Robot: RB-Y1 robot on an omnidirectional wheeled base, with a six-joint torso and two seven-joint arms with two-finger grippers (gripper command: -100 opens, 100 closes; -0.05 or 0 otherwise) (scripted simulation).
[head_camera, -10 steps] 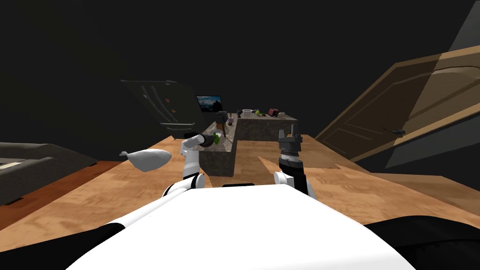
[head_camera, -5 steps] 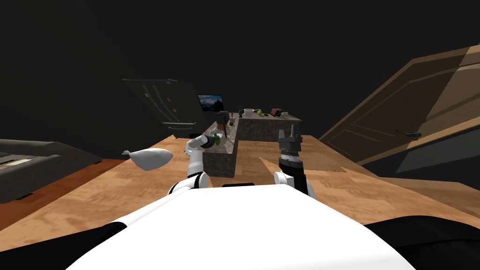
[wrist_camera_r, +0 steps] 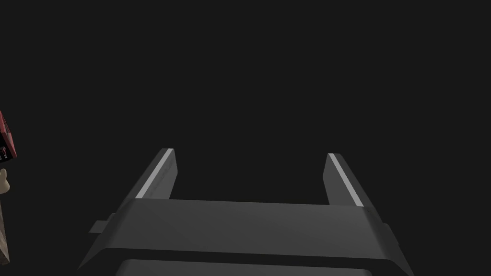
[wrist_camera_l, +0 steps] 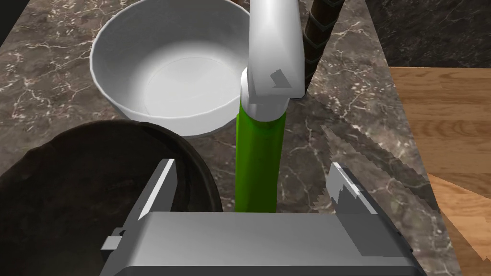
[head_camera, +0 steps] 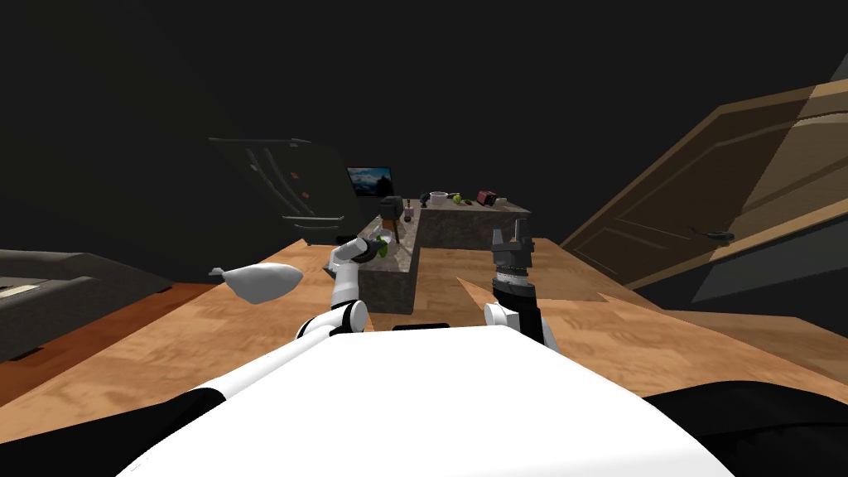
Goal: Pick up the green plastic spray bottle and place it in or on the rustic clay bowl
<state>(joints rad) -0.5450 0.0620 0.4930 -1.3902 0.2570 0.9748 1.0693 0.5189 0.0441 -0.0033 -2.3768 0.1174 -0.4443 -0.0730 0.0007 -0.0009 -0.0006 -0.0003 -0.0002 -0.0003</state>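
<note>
**A:** Where is the green spray bottle (wrist_camera_l: 258, 143) relative to the working arm?

**B:** It sits right in the mouth of the left gripper (wrist_camera_l: 253, 165), on the dark marbled counter (wrist_camera_l: 345, 110). In the head view this is all just left of centre, with the arm reaching in over the counter's near end.

**A:** Is the gripper holding it?

**B:** No. The two blades are spread wide, one on each side of the green body, with bare counter showing between the right blade and the bottle. Neither blade touches it.

**A:** Which way does its long axis run?

**B:** Straight out from the gripper's body, in line with the fingers. The green body is nearest the palm and the white spray head (wrist_camera_l: 275, 48) is at the far end. I cannot tell whether the bottle is standing or lying.

**A:** So what does the next move depend on?

**B:** My judgement is that the bottle is already centred, so the blades only have to close across its narrow width. They meet the body side-on, which should give a fair grip.

**A:** And the bowl?

**B:** A dark brown bowl (wrist_camera_l: 72, 191) with a rough surface lies just beside the bottle, partly behind one blade. I take that as the target. A white bowl (wrist_camera_l: 168, 72) sits beyond it, beside the spray head.

**A:** What about the other arm?

**B:** The right gripper (head_camera: 511, 236) is raised right of centre in the head view, well away from the bottle. Its fingers are spread and nothing is between them. The left arm is clearly nearer.
</note>
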